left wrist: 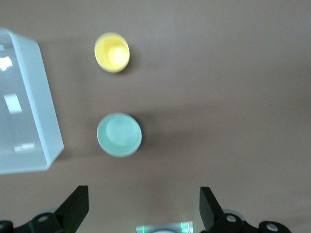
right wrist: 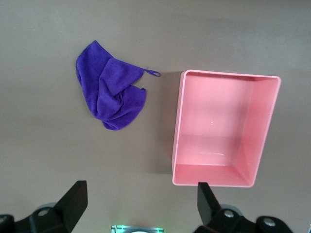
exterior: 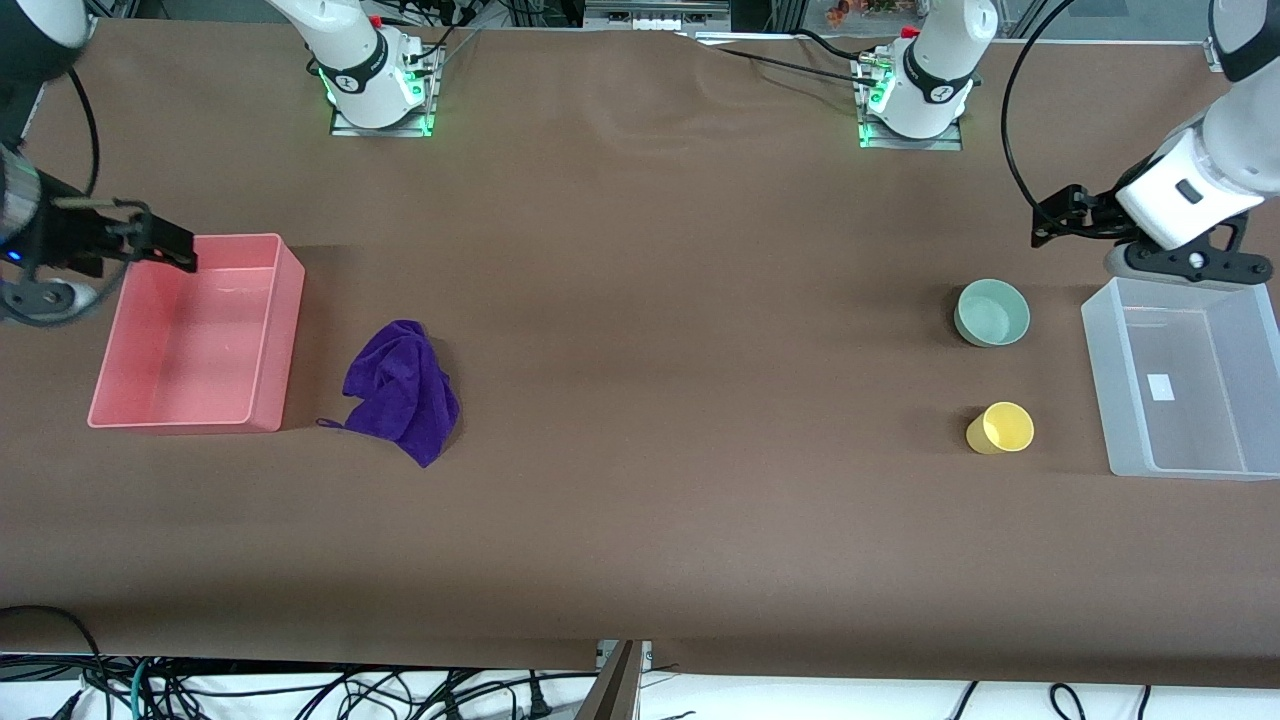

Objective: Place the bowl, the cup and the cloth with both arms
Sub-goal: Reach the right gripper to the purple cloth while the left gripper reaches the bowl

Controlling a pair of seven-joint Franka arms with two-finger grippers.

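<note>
The mint-green bowl [exterior: 992, 312] stands upright on the brown table toward the left arm's end, and also shows in the left wrist view [left wrist: 119, 134]. The yellow cup [exterior: 1001, 428] lies nearer the front camera than the bowl and also shows in the left wrist view [left wrist: 112, 52]. The crumpled purple cloth [exterior: 402, 390] lies beside the pink bin and shows in the right wrist view [right wrist: 111, 92]. My left gripper [exterior: 1055, 220] [left wrist: 143, 194] is open and empty, up over bare table by the clear bin's corner. My right gripper [exterior: 170, 245] [right wrist: 141, 190] is open and empty over the pink bin's edge.
An empty pink bin [exterior: 280, 330] [right wrist: 177, 126] stands at the right arm's end. An empty clear bin [exterior: 1100, 370] [left wrist: 46, 111] stands at the left arm's end, beside the bowl and cup. The two arm bases stand at the table's back edge.
</note>
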